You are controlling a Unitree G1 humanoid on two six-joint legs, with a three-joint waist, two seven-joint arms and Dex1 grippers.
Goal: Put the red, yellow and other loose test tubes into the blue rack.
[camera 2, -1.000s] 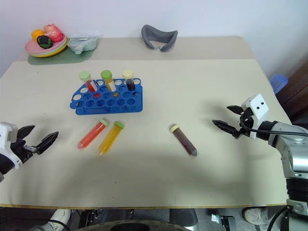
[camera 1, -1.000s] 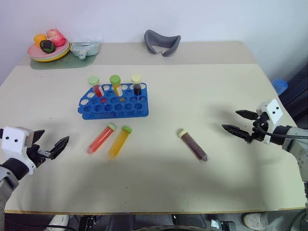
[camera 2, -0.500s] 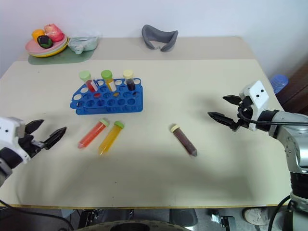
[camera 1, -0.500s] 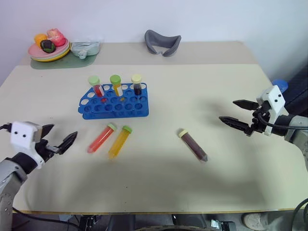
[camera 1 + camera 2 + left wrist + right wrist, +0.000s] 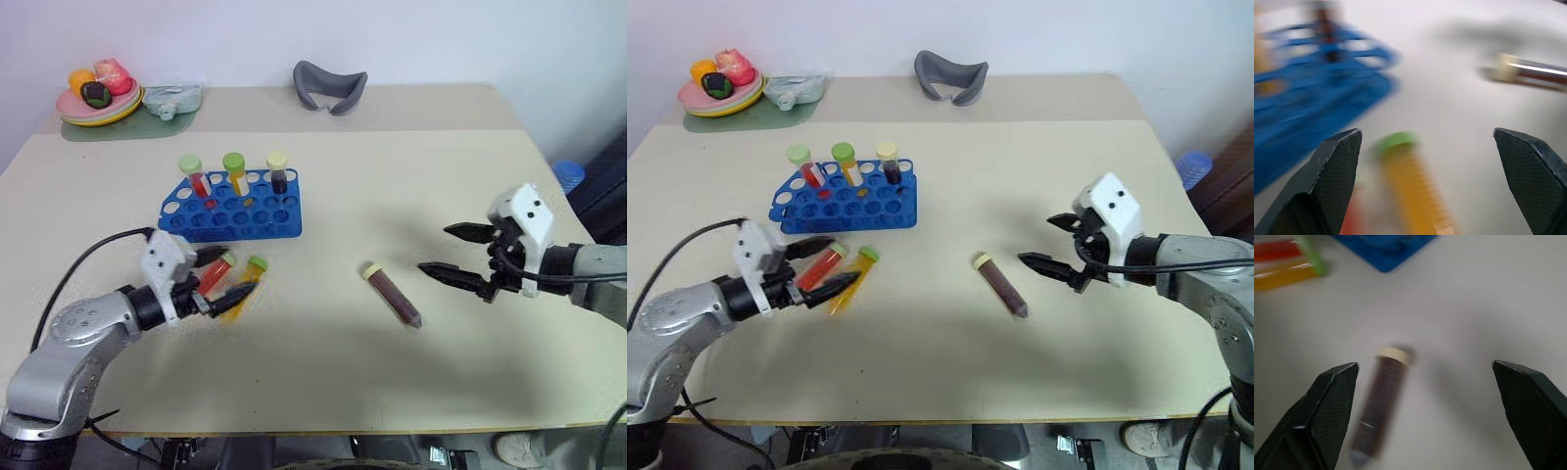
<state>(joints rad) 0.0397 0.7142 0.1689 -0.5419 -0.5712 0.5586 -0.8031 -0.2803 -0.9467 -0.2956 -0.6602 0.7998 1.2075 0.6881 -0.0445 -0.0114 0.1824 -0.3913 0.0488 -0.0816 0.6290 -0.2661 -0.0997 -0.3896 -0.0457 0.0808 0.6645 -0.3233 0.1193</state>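
Your left gripper (image 5: 223, 273) has swung in from the bench (image 5: 411, 196) edge and now straddles the red tube (image 5: 212, 275) and yellow tube (image 5: 246, 280), jaws wide and gripping nothing. Both tubes lie flat at about 6 o'clock of the blue rack (image 5: 233, 208). Your right gripper (image 5: 453, 253) has closed in too, spread empty at 3 o'clock of the dark tube (image 5: 393, 294). Both arms look set for a first pick; three tubes are still loose
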